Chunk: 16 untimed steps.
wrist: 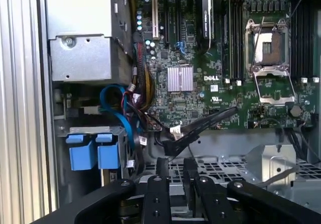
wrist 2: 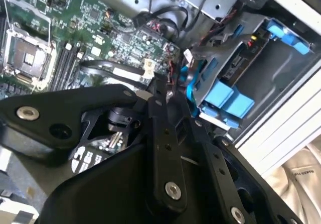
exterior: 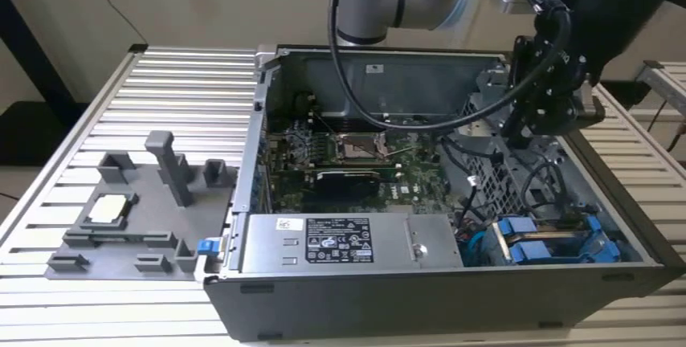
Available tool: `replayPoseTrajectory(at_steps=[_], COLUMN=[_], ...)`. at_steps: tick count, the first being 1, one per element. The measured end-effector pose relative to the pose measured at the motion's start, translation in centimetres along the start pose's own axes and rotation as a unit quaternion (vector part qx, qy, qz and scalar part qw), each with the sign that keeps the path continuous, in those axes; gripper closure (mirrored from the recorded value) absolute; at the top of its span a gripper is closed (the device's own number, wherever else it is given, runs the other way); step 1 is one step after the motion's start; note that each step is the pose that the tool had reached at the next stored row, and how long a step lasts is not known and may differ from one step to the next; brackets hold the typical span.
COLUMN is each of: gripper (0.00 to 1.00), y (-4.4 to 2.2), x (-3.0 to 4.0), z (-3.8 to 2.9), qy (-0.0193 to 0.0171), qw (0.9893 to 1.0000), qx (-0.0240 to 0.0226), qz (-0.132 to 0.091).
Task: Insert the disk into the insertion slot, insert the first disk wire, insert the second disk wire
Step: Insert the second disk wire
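While the gripper (exterior: 531, 130) hung over the open computer case (exterior: 429, 307), above the perforated metal cage (wrist: 218, 166) beside the motherboard (wrist: 200, 83), its jaws stood a little apart. In the first wrist view the cage showed through the gap and nothing was pinched between them. Just off the fingertips (wrist: 162, 164) lay the plug of a black cable (wrist: 205, 124), possibly 1 of the 2 disk wires. It was near the tips but apart from them.

The disk (exterior: 532, 251) appeared to sit already in the drive bay, at 6 o'clock from the gripper in the exterior view and at 3 o'clock from the power supply (exterior: 332, 238). 2 blue tabs showed side by side there, so it could not be settled which belonged to the disk and which to the other carrier. The silver face and label were hidden.

By judgement, such a drive would be dense for its size, rigid and sensitive to knocks, with smooth metal faces that could slip. The blue plastic frame would be the place to take it, across its 2 long edges or at the tab end. The cable would be limp, so its plug body, not the cord, would be the part to pinch.
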State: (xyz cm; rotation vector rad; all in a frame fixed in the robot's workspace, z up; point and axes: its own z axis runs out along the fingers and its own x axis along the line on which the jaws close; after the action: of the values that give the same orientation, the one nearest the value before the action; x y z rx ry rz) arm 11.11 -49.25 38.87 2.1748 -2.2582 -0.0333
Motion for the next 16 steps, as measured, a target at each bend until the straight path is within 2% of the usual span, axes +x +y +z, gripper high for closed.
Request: replayPoseTrajectory(at_steps=[1,4,5,9,16], gripper=[0.73,0.73,0.73,0.73,0.73], y=[0.1,0.23,0.27,0.74,1.9], x=[-0.26,-0.41,-0.46,-0.79,-0.93], z=[0.05,0.11,0.14,0.4,0.71], qy=[0.0043,0.022,0.0264,0.037,0.0592], qw=[1.0,0.9997,0.9996,0.9992,0.9981], qx=[0.0006,0.0019,0.0024,0.0067,0.0113], qz=[0.0,-0.005,-0.007,-0.01,-0.012])
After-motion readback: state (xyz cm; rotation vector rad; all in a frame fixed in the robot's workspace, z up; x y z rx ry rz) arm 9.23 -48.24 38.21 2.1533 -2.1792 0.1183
